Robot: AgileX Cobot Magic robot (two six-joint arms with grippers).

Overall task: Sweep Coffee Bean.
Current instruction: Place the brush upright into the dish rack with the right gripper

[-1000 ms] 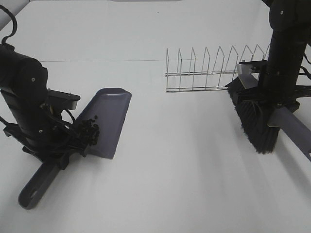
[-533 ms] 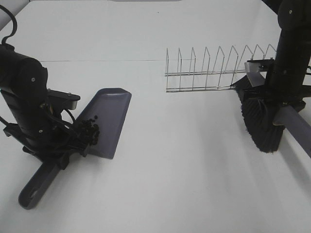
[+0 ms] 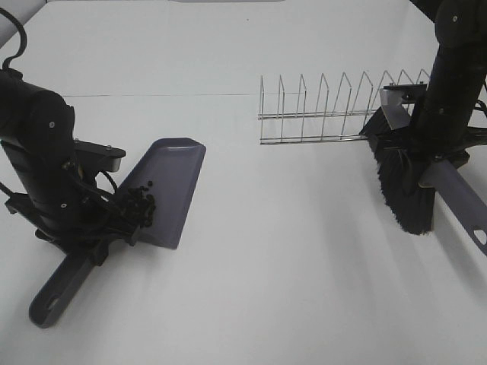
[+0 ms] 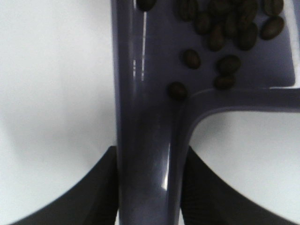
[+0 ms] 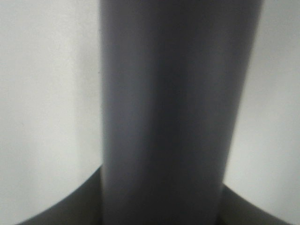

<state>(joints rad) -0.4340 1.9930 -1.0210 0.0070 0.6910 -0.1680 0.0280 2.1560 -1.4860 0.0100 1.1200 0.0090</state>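
Observation:
A grey-purple dustpan [image 3: 171, 186] lies on the white table at the left, its handle toward the front. A cluster of dark coffee beans [image 3: 138, 205] sits in the pan near the handle; in the left wrist view the beans [image 4: 225, 33] lie at the pan's back wall. My left gripper [image 3: 90, 242] is shut on the dustpan handle [image 4: 147, 154]. My right gripper [image 3: 435, 163] is shut on the grey handle [image 5: 164, 112] of a black-bristled brush [image 3: 403, 190], held at the right with bristles down near the table.
A wire dish rack [image 3: 335, 110] stands at the back right, just left of the brush. A faint seam line runs across the white table [image 3: 274, 251] behind the dustpan.
My right arm has shifted and turned the brush slightly near the rack's end. The left arm, dustpan and beans have not moved.

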